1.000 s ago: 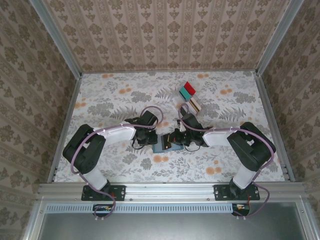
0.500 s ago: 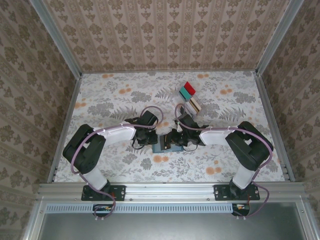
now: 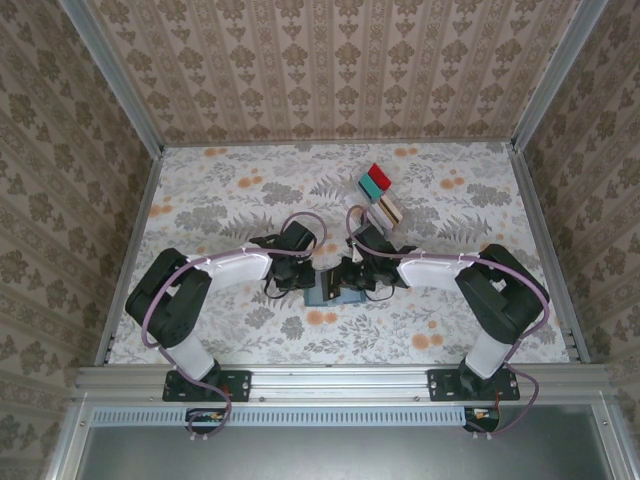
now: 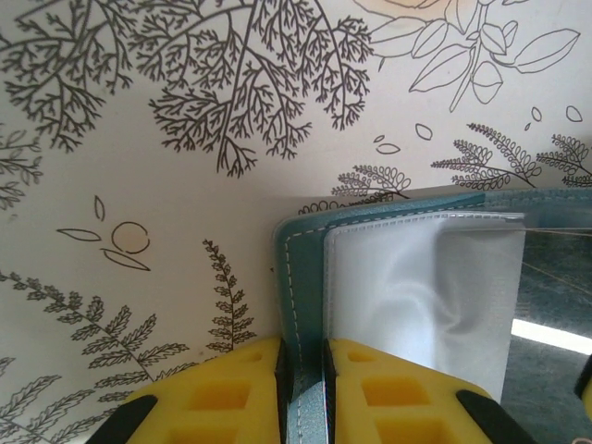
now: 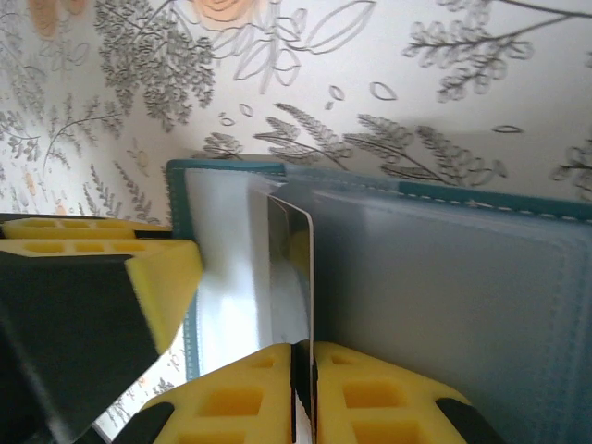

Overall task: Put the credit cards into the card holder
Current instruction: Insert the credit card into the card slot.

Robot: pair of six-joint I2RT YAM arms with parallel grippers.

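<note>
The card holder (image 3: pixel 325 293) lies open on the floral table (image 3: pixel 220 200), near the middle, between the two arms. The left end effector (image 4: pixel 301 356) is closed narrowly on the holder's teal cover edge, one yellow pad on each side, and a clear pocket sleeve (image 4: pixel 416 296) spreads just to its right. The right end effector (image 5: pixel 303 370) pinches a thin credit card (image 5: pixel 294 268) edge-on. The card's far end reaches over the holder's pale inner panel, beside the pocket. Farther back and a little to the right, red, teal and other cards lie in a row.
</note>
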